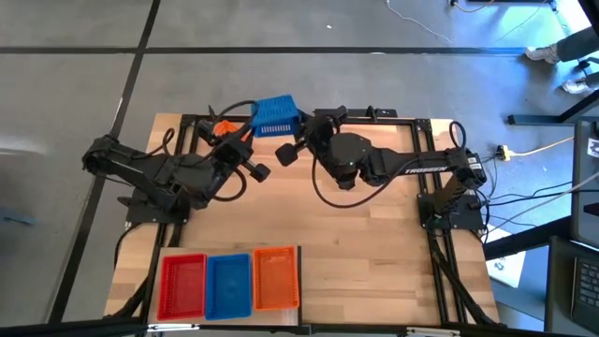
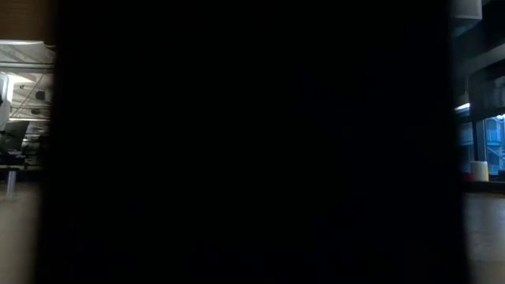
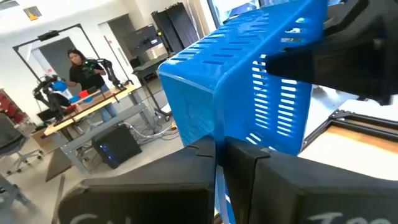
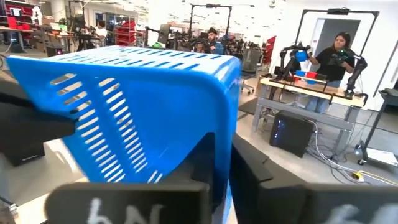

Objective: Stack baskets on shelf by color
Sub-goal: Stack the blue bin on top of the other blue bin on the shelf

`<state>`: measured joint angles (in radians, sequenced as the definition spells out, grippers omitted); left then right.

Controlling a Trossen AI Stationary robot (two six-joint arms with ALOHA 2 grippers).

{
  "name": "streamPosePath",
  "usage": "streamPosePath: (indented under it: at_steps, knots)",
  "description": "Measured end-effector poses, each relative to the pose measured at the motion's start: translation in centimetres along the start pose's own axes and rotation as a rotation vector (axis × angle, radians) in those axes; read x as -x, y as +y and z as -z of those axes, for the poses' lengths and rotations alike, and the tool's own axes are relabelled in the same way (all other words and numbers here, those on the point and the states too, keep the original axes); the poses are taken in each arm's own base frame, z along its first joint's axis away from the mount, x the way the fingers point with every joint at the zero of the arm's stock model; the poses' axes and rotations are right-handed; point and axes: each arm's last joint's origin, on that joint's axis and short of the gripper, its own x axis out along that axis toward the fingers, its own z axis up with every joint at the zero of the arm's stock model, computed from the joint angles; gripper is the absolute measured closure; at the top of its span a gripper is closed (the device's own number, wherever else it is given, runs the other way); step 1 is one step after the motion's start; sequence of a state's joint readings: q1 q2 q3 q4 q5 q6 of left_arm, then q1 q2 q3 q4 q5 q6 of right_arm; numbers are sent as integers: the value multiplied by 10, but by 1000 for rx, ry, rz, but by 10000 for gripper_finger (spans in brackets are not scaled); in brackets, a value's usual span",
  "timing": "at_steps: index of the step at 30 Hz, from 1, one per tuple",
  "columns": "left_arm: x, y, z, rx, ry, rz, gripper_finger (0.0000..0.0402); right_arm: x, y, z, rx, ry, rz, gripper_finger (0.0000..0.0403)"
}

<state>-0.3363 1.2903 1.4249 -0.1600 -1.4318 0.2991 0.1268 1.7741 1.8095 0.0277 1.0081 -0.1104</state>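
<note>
Arms reaching to the table's far edge, left hand and right hand both clamped on blue basket

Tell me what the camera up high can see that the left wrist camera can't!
Only the high view shows the pale plywood shelf with a red plastic mesh basket, another blue one and an orange one side by side, plus a further orange basket at the table's far edge. The left wrist view shows a person at another table. Both show the raised blue plastic basket gripped by both arms' fingers.
</note>
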Motion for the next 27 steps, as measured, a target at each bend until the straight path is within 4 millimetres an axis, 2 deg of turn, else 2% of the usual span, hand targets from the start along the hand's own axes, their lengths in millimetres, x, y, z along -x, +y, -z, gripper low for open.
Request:
streamPosePath:
  at_steps: [5,10,14,21,27]
  knots:
    - [0,1,0,-20,5,-13,401,3,3,0,3,2,-18,330]
    - [3,11,-2,-17,10,-40,401,16,11,-1,-25,-1,-61,302]
    - [4,21,-4,-8,8,-40,401,28,18,-2,12,-4,-87,297]
    - [9,34,-7,27,13,-61,401,45,25,-3,53,3,-20,297]
    - [17,33,-8,25,0,-22,401,52,26,-4,75,12,27,297]
